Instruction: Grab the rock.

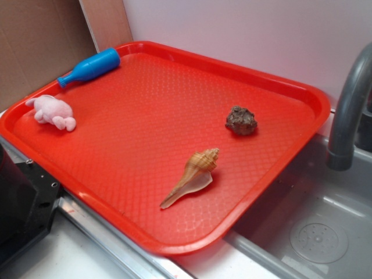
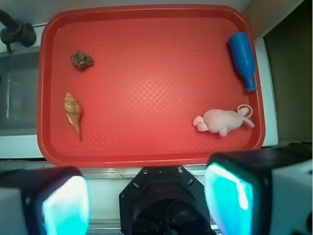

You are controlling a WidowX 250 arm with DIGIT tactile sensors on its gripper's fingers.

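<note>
The rock (image 1: 241, 120) is a small dark brown lump lying on the right part of the red tray (image 1: 145, 104). From the wrist camera the rock (image 2: 81, 59) shows at the tray's (image 2: 146, 142) upper left. My gripper (image 2: 146, 200) hangs high above the robot's black base, short of the tray's near edge, and is out of the exterior view. Its cyan pads (image 2: 66, 205) stand wide apart with nothing between them. The rock lies far from the gripper.
A tan spiral seashell (image 1: 193, 176) lies near the rock. A blue bottle (image 1: 90, 67) and a pink plush mouse (image 1: 52, 111) lie at the tray's other end. A grey faucet (image 1: 349, 110) and a sink (image 1: 319, 232) border the tray. The black base (image 2: 164, 200) sits below the gripper.
</note>
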